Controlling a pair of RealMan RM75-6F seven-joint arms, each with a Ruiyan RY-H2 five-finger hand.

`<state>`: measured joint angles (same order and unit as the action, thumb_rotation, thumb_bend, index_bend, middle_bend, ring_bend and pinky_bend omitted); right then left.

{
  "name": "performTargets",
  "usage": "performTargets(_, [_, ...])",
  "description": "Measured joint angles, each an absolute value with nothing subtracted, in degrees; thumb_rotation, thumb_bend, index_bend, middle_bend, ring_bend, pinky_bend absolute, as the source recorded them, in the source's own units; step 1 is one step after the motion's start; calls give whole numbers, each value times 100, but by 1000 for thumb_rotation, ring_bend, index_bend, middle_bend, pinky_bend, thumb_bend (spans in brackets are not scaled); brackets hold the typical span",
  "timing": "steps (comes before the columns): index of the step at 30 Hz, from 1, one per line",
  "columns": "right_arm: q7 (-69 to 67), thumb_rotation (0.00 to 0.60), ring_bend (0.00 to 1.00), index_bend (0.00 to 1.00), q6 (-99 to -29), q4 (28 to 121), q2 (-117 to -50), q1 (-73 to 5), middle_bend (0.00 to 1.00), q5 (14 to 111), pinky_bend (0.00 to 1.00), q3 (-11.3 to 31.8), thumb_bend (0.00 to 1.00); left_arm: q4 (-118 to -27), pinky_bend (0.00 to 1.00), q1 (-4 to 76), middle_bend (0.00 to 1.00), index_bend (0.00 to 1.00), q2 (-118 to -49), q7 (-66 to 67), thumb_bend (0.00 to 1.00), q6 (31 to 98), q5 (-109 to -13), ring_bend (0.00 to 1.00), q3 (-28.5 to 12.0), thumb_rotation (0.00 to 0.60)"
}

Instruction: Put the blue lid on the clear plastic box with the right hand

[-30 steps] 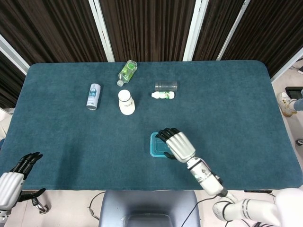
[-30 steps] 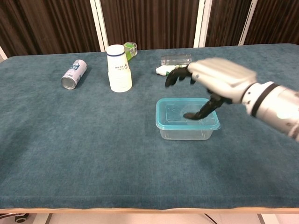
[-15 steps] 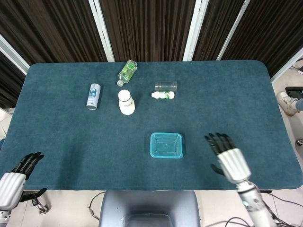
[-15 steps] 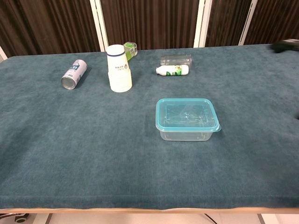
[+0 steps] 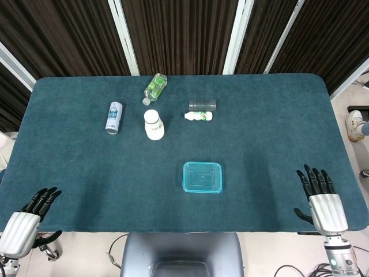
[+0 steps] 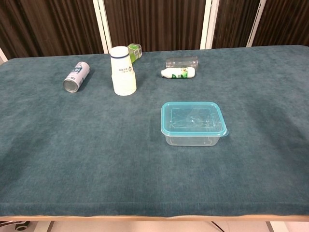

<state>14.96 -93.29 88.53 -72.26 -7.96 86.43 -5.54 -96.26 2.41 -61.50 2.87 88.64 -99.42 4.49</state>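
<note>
The clear plastic box (image 5: 202, 177) (image 6: 193, 130) stands near the table's front middle with the blue lid (image 6: 192, 118) sitting on top of it. My right hand (image 5: 321, 202) hovers at the front right corner of the table, far from the box, fingers spread and holding nothing. My left hand (image 5: 26, 217) hangs at the front left corner, fingers apart and empty. Neither hand shows in the chest view.
A white paper cup stack (image 5: 153, 124) (image 6: 122, 70), a lying can (image 5: 114, 117) (image 6: 77, 76), a green bottle (image 5: 155, 88), a clear tumbler (image 5: 202, 105) (image 6: 181, 62) and a small white bottle (image 5: 199, 116) (image 6: 178, 73) lie at the back of the teal table (image 5: 277, 133).
My right hand has lifted off the lidded box and drawn back right to the table's front corner. The lid stays on the box. The left hand barely moved.
</note>
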Motion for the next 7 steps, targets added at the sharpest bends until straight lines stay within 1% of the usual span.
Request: performTargets(7, [1580,600,0,0,-9234,8808,-7259,-691,18,8766,96,-464,177,-9630,407,246,96,131,-6139,256,460,8860,-9917,90,446,600])
